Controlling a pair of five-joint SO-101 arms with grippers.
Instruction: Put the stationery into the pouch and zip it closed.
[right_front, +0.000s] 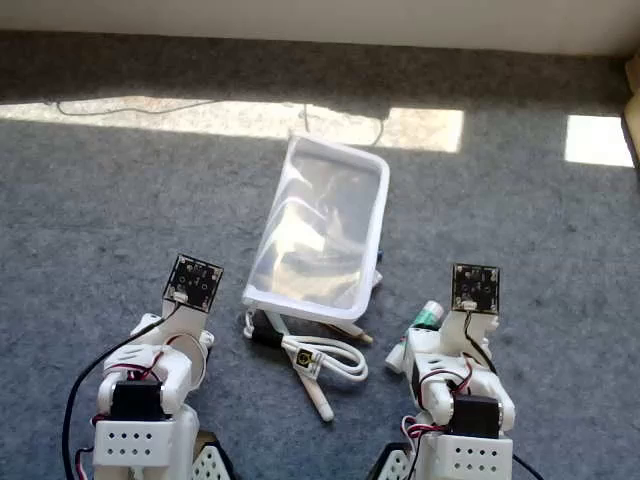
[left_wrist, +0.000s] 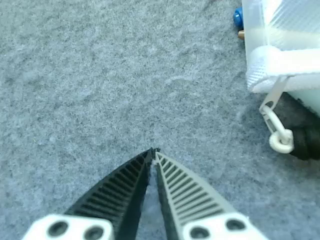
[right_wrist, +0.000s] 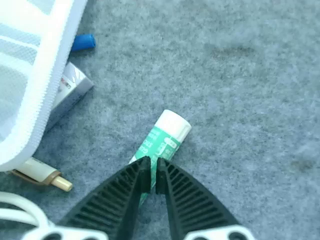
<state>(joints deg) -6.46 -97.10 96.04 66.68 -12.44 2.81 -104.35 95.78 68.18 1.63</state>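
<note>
The translucent white mesh pouch (right_front: 320, 230) lies flat on the grey carpet between and beyond the two arms. Stationery pokes out around its near edge: a silver box (right_wrist: 70, 90), a blue cap (right_wrist: 82, 42) and a beige pen (right_wrist: 40, 175); a green-and-white glue stick lies apart to the right. My right gripper (right_wrist: 151, 167) is slightly open, its tips just above the glue stick's near end, holding nothing. My left gripper (left_wrist: 153, 151) is shut over bare carpet, to the side of the pouch corner (left_wrist: 280, 55) and its white zipper pull (left_wrist: 276, 132).
A white looped cord (right_front: 330, 355) with a small tag, a white pen (right_front: 315, 395) and a black item (right_front: 265, 330) lie in front of the pouch between the arms. A sunlit strip (right_front: 230, 118) and a cable cross the far carpet.
</note>
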